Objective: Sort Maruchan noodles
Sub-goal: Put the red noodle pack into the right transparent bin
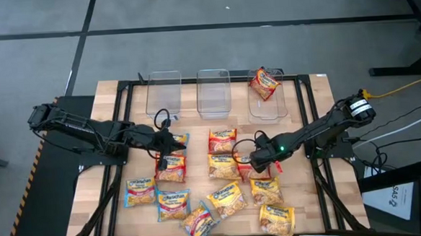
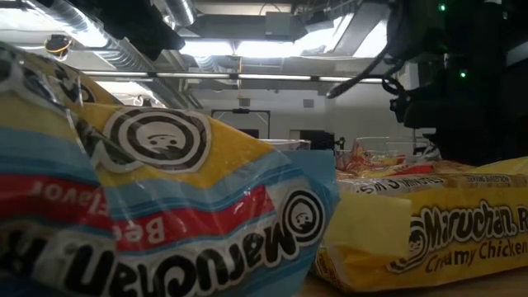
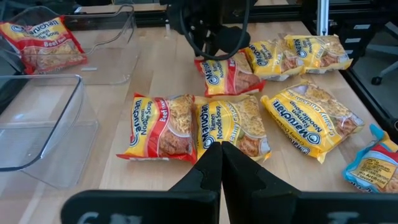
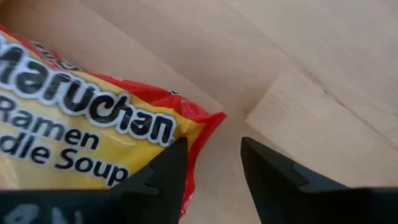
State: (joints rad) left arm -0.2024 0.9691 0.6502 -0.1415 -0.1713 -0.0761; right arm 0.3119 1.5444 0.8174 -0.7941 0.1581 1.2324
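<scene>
My right end effector (image 1: 250, 159) sits low over a red-trimmed packet (image 4: 81, 137) mid-table, fingers narrowly apart at its corner, gripping nothing. My left end effector (image 3: 219, 163) is closed and empty. Other packets (image 1: 222, 197) scatter across the table (image 1: 112, 101); one (image 1: 264, 83) lies in the right bin (image 1: 268, 108).

Blue-trimmed packet (image 2: 157, 206) beside yellow packet (image 2: 429, 227).

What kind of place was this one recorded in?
Likely a robotics lab or workshop: a wooden table on a black frame, exposed ceiling ducts with strip lights, and cables trailing across a bare grey floor.
</scene>
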